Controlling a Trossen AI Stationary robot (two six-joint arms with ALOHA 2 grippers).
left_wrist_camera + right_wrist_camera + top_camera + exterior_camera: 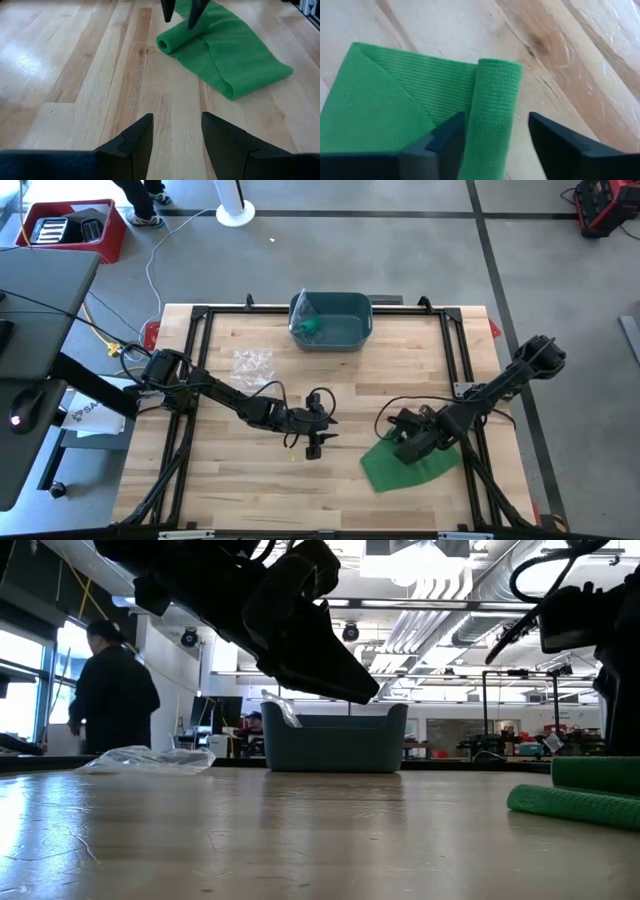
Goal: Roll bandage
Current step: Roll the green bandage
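The green bandage [410, 465] lies flat on the wooden table [240, 490], well apart from the teal bin [332, 320], one end started into a soft roll [492, 115]. The right gripper [492, 145] straddles that roll, fingers wide, holding nothing. The left gripper [175, 145] hovers near the bandage, open and empty. Light and limp, the bandage likely needs pinching at the rolled end.

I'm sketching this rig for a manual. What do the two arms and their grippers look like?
Both arms are dark and slim-jointed, with black cables looping along them. The left gripper and right gripper each end in two black, wedge-shaped fingers tapering to blunt tips. No markings are visible.
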